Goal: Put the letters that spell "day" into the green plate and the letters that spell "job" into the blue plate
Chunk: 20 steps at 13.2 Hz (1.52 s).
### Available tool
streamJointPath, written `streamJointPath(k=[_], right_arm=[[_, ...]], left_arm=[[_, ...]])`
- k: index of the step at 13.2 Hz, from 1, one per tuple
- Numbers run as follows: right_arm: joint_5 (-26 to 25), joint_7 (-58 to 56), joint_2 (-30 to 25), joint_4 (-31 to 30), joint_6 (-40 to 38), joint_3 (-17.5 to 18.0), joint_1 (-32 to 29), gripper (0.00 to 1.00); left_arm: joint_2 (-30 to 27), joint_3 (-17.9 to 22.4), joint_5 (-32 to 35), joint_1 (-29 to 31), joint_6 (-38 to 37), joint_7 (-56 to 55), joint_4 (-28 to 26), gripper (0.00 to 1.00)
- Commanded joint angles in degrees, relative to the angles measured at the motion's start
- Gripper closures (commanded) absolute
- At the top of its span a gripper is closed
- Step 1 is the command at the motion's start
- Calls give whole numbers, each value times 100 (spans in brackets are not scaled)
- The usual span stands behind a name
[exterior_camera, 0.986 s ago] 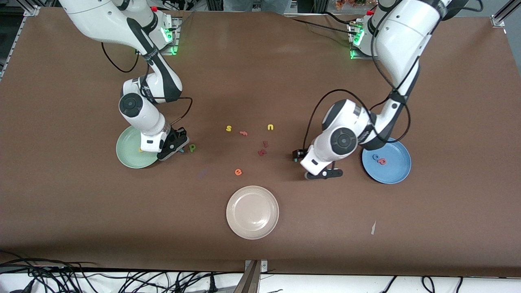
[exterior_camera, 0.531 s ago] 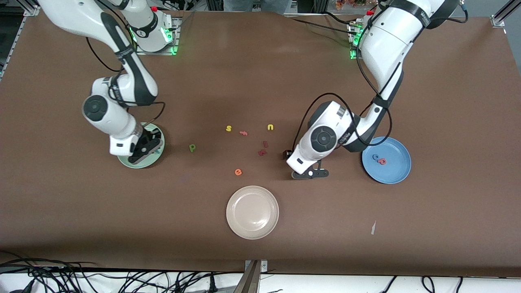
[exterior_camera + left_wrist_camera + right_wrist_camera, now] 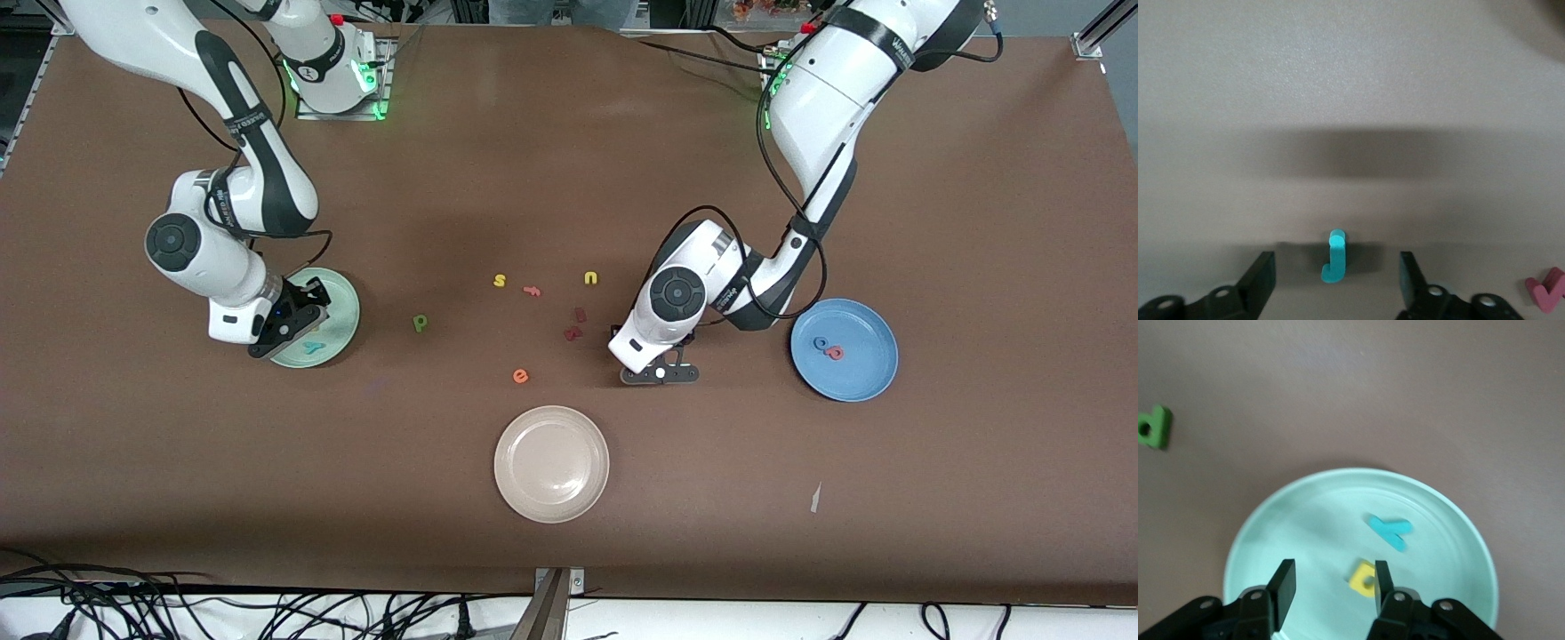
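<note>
Over the green plate [image 3: 1338, 493], the right end effector [image 3: 1331, 583] stands spread above the teal "y" [image 3: 1390, 531] and yellow "a" [image 3: 1363, 578]. On the counter [image 3: 800, 489], the left end effector [image 3: 1337, 283], spread, brackets the teal "j" [image 3: 1334, 265].

table [image 3: 978, 498]: matt brown, finely grained cover
green plate [image 3: 1451, 520]: smooth, faint sheen, plastic-looking
blue plate [image 3: 867, 378]: smooth, same finish
cream plate [image 3: 524, 498]: glossy, catches light
teal "j" [image 3: 1334, 265]: matt foam
teal "y" [image 3: 1390, 530]: matt foam
arm shells [image 3: 818, 89]: glossy white plastic
</note>
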Motion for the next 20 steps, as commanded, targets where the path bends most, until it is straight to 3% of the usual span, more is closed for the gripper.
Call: streamJointPath(k=[1, 7, 11, 16, 18, 20], right_arm=[[50, 858, 88, 329, -95, 282, 177, 44], [68, 2757, 659, 770, 167, 291, 1004, 44], [68, 3295, 862, 682, 441, 291, 1250, 44], [68, 3304, 968, 524, 792, 291, 1330, 44], [68, 3304, 976, 506, 819, 291, 1330, 45], [68, 3304, 977, 419, 854, 291, 1330, 45]], left_arm=[[11, 30, 341, -36, 54, -74, -17, 29], [20, 30, 377, -28, 53, -74, -61, 100], [-59, 21, 386, 86, -43, 40, -52, 100], [-1033, -32, 342, 1061, -1632, 1972, -61, 100], [-1192, -40, 351, 1334, -1766, 2271, -104, 100], [-1481, -40, 377, 1571, -1722, 2623, -542, 100]])
